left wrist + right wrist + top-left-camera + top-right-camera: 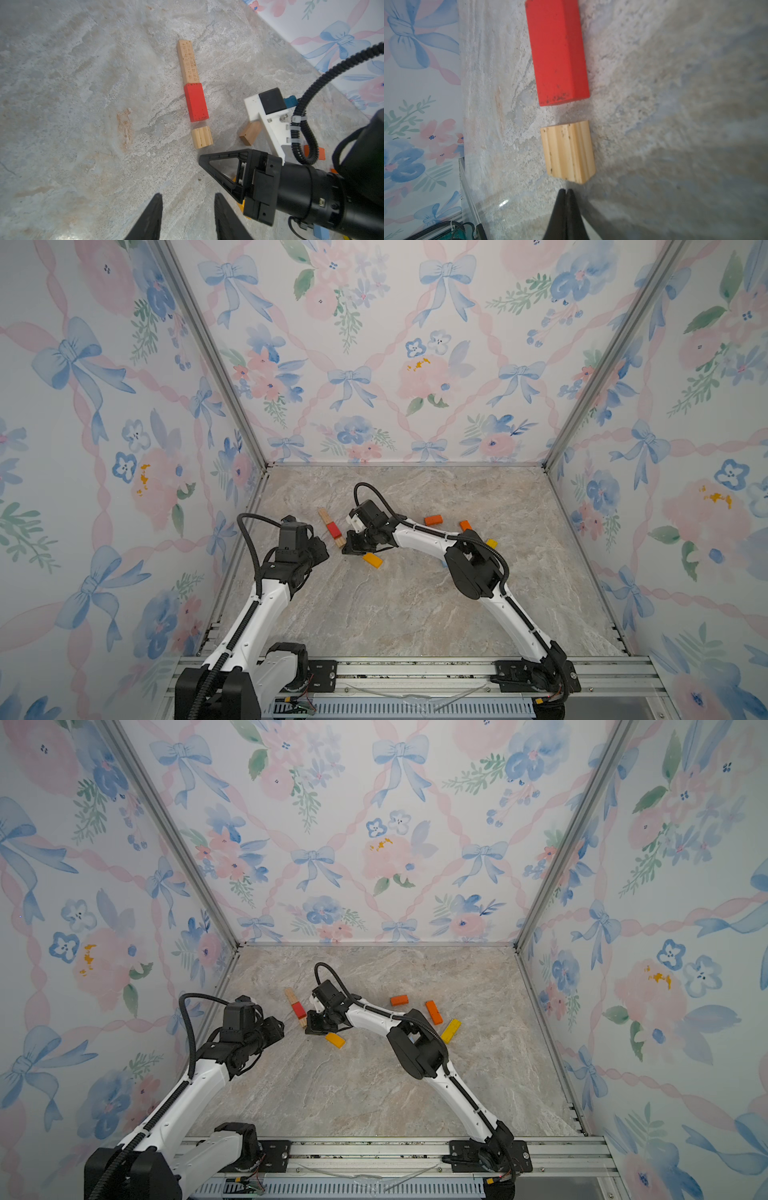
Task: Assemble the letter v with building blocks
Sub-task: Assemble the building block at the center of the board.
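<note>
While the right end effector sits pinched together near the red block, the left end effector hangs apart, empty.

Lined up flat in a slanted row, left of centre in both top views: long natural-wood bar, red block touching its end, short ridged wood piece (narrow gap after the red). Lower right of them, amber block; farther right, scattered: orange block, orange bar, yellow bar.
</note>
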Controlling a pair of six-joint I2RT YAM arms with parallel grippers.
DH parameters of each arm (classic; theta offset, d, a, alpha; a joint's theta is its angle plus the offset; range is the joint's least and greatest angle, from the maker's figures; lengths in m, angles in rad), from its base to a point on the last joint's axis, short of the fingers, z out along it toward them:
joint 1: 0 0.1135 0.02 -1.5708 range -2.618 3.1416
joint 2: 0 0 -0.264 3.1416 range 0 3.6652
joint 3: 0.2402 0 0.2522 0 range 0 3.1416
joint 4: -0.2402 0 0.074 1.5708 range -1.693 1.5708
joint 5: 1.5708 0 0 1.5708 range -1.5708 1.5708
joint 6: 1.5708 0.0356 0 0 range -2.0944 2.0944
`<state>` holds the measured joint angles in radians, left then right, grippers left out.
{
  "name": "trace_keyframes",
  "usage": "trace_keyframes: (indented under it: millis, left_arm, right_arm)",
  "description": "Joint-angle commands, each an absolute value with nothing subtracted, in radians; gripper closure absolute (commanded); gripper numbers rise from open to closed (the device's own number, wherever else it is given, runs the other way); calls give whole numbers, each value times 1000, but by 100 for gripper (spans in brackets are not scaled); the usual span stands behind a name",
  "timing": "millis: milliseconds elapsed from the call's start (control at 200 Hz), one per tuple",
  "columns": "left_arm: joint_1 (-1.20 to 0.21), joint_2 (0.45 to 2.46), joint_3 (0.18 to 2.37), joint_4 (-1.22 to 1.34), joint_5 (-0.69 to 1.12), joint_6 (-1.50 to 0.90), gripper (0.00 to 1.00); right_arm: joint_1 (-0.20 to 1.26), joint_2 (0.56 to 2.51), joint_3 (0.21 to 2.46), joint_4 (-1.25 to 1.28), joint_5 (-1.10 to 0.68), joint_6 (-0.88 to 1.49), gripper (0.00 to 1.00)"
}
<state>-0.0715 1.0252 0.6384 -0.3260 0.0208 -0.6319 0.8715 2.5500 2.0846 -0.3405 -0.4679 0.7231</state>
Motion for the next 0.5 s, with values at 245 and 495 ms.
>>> trace_keyframes:
  millis: [245, 495]
  left_arm:
    - [-64, 1016, 621, -322, 38, -653, 56]
    - [-64, 1022, 617, -313, 39, -665, 56]
  right_arm:
    - [862, 2602, 2105, -382, -451, 738, 100]
    - [858, 2611, 2114, -387, -449, 741, 100]
